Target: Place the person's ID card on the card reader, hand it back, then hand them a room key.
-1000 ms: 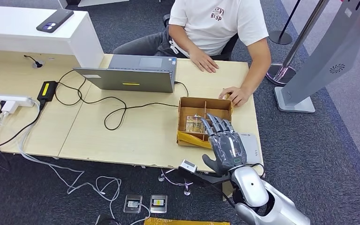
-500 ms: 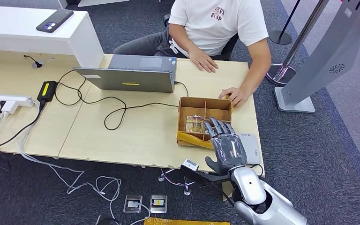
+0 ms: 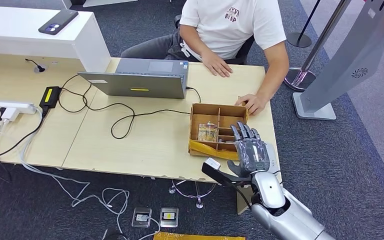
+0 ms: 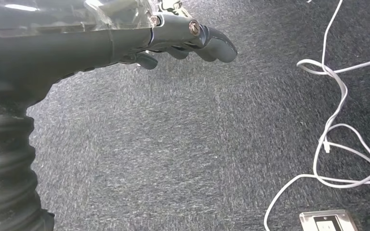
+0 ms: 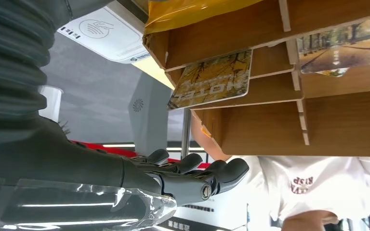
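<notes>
1. Lower right of the head view: the robot's right hand (image 3: 250,150) hovers over the near right corner of a divided cardboard box (image 3: 198,111), fingers spread and holding nothing.
2. Under that hand, a white card reader (image 3: 271,155) lies at the table's edge; in the right wrist view its top (image 5: 107,34) carries a hand-and-waves icon. No ID card can be made out on it, and where that card is cannot be told.
3. Room key cards stand in the box's slots: one (image 5: 212,79) printed with yellow autumn trees and the word "HOTEL", seen turned in the wrist picture, another (image 5: 343,47) showing a tree-lined road.
4. Judged from this, the step in hand looks like reaching for a room key. The next move would call for lowering the fingers into a narrow slot and pinching a thin card by its edge without dragging the light box.
5. Upper centre, a seated person in a white T-shirt (image 3: 232,22) lettered "RISP" rests one hand (image 3: 252,103) against the box's far corner.
6. The left hand (image 4: 173,41) hangs over grey carpet, fingers loosely curled and holding nothing.
7. Left of the box, a grey laptop (image 3: 140,78) sits with trailing cables.
</notes>
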